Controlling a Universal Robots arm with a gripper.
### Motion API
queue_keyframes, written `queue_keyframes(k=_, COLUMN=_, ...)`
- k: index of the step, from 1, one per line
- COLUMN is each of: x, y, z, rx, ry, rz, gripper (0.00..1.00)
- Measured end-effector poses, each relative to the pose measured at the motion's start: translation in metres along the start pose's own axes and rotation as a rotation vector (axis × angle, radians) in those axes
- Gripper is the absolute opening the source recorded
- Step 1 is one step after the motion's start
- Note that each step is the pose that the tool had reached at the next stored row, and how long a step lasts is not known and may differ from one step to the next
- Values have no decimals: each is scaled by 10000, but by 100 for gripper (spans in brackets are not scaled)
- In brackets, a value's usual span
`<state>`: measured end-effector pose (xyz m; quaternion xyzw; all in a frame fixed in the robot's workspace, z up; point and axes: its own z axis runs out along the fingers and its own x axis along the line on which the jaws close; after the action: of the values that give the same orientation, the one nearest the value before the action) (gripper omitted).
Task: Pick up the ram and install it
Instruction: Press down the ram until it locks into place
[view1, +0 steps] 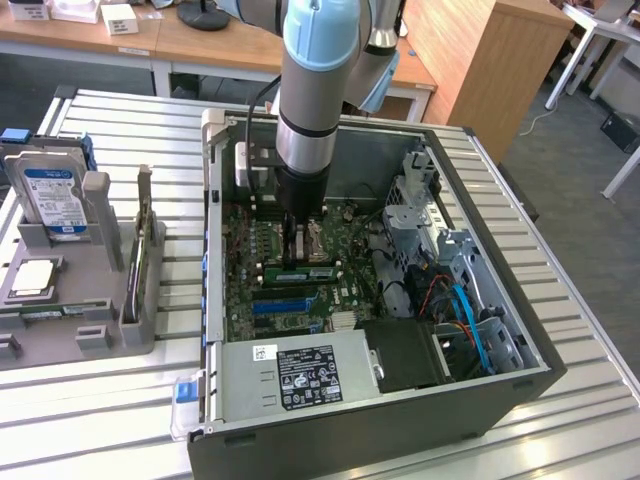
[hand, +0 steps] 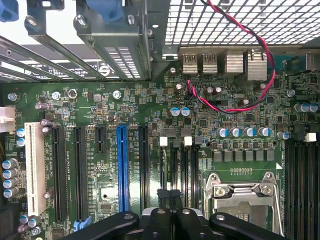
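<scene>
Ram (view1: 300, 271): long green stick, standing on edge at a memory slot, inside open case.

Pale blue plastic cap on the upper arm joint (view1: 318, 40), smooth and rounded. Below it a brushed silver cylindrical link (view1: 310, 140), ringed by thin dark seams. Then a black wrist section (view1: 300, 190), with a black cable (view1: 262, 100) running along the exterior view's left side. Ends in a black gripper (hand: 170, 200): matte fingers (hand: 165, 215) with round screw heads, flanked by two curved black linkage bars (hand: 107, 225).
</scene>
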<state>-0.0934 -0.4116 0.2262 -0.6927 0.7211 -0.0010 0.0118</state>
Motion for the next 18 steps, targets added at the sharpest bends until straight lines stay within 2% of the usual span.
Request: queue_keyframes(k=18, x=2, y=0, z=25, rx=1, ry=-2, rz=0, gripper=11)
